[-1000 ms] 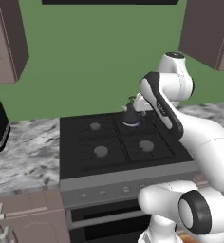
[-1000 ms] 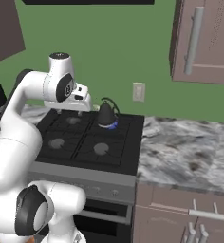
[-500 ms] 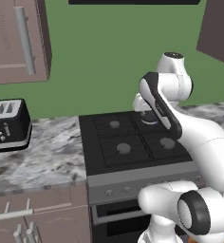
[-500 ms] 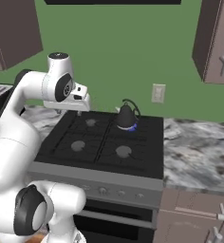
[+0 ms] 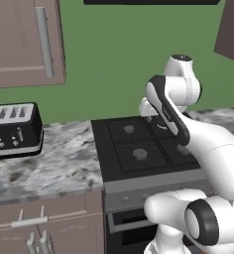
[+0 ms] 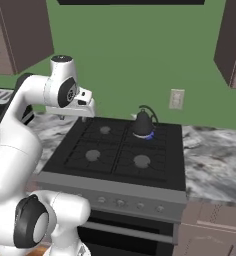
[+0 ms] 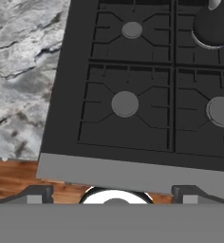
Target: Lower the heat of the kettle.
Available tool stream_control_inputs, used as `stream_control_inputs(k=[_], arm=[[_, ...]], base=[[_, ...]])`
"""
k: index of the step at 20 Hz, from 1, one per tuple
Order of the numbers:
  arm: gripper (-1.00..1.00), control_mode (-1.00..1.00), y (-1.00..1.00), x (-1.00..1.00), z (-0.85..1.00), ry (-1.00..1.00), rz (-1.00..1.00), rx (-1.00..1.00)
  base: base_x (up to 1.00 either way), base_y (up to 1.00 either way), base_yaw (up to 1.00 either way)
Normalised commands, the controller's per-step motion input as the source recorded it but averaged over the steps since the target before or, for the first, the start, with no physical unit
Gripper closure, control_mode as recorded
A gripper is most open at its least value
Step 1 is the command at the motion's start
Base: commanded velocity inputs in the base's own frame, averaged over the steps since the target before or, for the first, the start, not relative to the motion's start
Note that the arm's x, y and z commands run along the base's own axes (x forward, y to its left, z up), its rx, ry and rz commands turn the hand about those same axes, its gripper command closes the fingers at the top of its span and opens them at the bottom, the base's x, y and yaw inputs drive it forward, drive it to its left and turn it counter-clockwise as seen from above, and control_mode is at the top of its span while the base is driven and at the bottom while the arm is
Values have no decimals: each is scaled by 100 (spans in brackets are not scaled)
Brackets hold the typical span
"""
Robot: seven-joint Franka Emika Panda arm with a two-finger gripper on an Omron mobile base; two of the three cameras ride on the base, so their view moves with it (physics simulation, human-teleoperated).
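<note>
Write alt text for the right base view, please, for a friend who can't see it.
A small dark kettle sits on the back right burner of a black stove, a blue ring at its base. A white robot arm's gripper hangs open above the stove's back left corner.

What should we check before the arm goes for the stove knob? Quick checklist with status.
1. Kettle upright on the back right burner: ok.
2. Bluish ring at the kettle's base, burner lit: ok.
3. Gripper open and empty: ok.
4. Knobs along the stove front in sight: ok.
5. Which knob drives the kettle's burner: cannot tell.
6. Gripper at the knobs: not ok; it hangs above the cooktop.
</note>
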Motion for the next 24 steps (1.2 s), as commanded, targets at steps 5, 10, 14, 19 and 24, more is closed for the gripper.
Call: stream_control_inputs(k=[5, 10, 14, 19, 24], arm=[[-100, 100, 0, 0, 0, 0, 0, 0], [-100, 100, 0, 0, 0, 0, 0, 0], [-100, 100, 0, 0, 0, 0, 0, 0], [-100, 100, 0, 0, 0, 0, 0, 0], [-100, 100, 0, 0, 0, 0, 0, 0]], base=[[21, 25, 0], [32, 13, 0], [40, 12, -3], [38, 24, -4], [13, 37, -4]])
